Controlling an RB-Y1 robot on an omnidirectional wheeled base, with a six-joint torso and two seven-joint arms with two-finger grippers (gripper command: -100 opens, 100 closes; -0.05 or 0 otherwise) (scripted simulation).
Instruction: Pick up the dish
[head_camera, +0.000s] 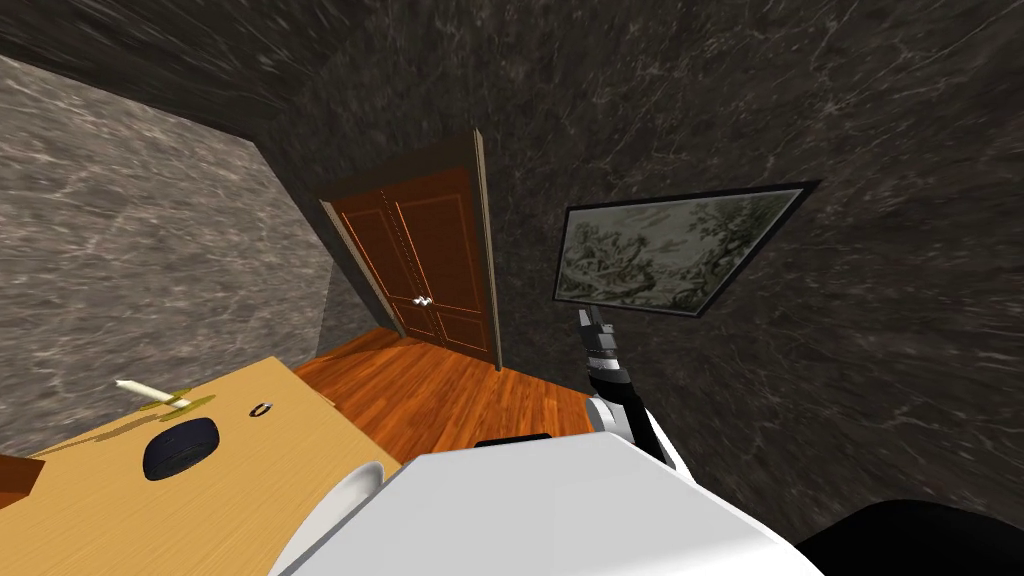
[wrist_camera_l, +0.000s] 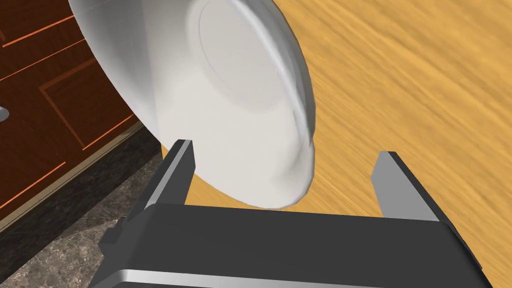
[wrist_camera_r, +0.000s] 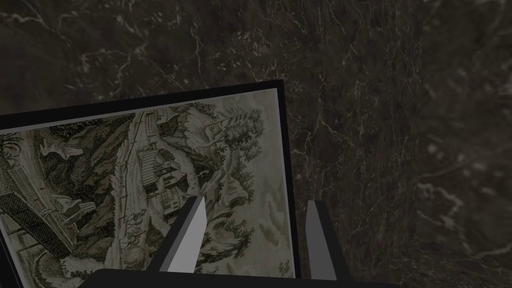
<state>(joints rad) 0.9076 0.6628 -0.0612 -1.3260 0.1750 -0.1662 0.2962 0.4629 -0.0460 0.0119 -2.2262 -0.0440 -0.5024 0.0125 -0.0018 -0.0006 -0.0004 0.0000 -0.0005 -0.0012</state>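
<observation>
- Dish (wrist_camera_l: 215, 100): white and round, with a shallow circular ring on the face that shows. In the head view it lies at the near edge of the table (head_camera: 250, 500), just beside the chest (head_camera: 345, 495).
- Left gripper (wrist_camera_l: 284, 150): at the dish, its fingers spread wide and clamping nothing. The dish's rim reaches into the gap between them.
- Left fingers: one (wrist_camera_l: 177, 167) stands at the dish's edge, though I cannot tell whether it touches. The other (wrist_camera_l: 395, 187) stands apart from the dish, over bare tabletop.
- Table: light wood with a plain grain. It sits to the robot's left in the head view.
- Dark round object (head_camera: 180, 448): black and low, on the table, well apart from the dish.
- White stick (head_camera: 140, 389): candle-like, lying on a yellowish holder (head_camera: 185, 403) at the table's far side.
- Small ring (head_camera: 261, 409): dark, on the table between the holder and the table's edge.
- Double door (head_camera: 430, 265): brown and panelled, both leaves closed, with pale handles at the middle.
- Floor (head_camera: 450, 400): reddish wood boards between the table and the door.
- Right gripper (wrist_camera_r: 256, 201): raised ahead on the chest's right side (head_camera: 588, 318). Its fingers are parted, with nothing between them.
</observation>
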